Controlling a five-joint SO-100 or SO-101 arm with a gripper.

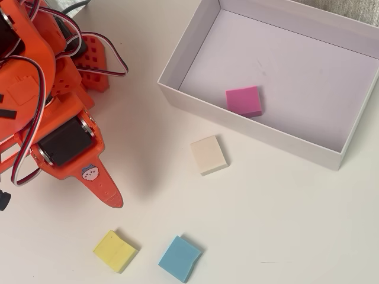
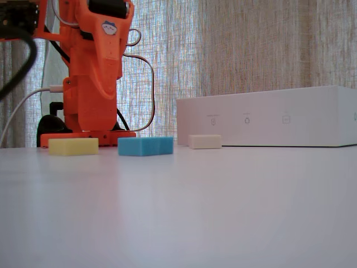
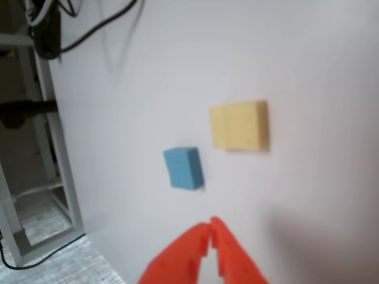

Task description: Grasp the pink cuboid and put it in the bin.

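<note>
Pink cuboid [image 1: 243, 100], a small flat square matte magenta block, is lying inside the large shallow white cardboard bin [image 1: 195, 48], on its pale lilac floor just beside the near wall in the overhead view. It is being hidden completely in the fixed view, where only the bin's white outer wall [image 2: 268, 120] is being shown; the bin's right end is being cut off by the frame edge in both of those views. Three small grey printed symbols are being seen on that wall, too small to be read.

The orange plastic arm [image 1: 53, 89] is being cropped at the left and top of the overhead view, and its upper part is being cut off in the fixed view. A small cartoon-face sticker [image 1: 89, 173] is being carried on the arm's body; no writing can be made out on it. The jaws of the orange gripper [image 3: 211, 234] are being held closed with nothing between them, their tips meeting at the bottom of the blurred wrist view, above the white tabletop [image 1: 266, 225].

A cream square foam block [image 1: 208, 155] is lying on the tabletop just outside the bin's near wall. A yellow square foam block [image 1: 115, 251] and a blue square foam block [image 1: 179, 258] are lying near each other, apart, well away from the bin; the blue one is being clipped slightly by the bottom edge of the overhead view.
</note>
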